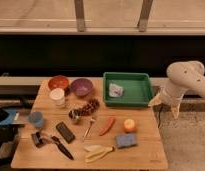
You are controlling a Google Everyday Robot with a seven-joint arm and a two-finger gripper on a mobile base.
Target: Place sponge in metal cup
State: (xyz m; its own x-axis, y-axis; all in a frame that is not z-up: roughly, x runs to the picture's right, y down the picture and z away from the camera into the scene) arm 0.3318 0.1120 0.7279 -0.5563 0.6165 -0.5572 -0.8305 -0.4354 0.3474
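The sponge (126, 140) is a small flat blue-grey block lying near the table's front right, just below an orange fruit (129, 125). The metal cup (74, 116) is small and shiny, standing near the table's middle left, beside a bunch of dark grapes (89, 106). My gripper (165, 106) hangs from the white arm (186, 76) off the table's right edge, beside the green tray (141, 95). Its two pale fingers are spread apart and hold nothing. It is well to the right of and behind the sponge.
An orange bowl (58, 81), purple bowl (81, 87), white cup (57, 97) and round blue cup (36, 119) stand at the left. A black remote (65, 131), spoon (89, 127), red pepper (108, 125), banana (96, 152) and black-handled tool (51, 141) lie in front.
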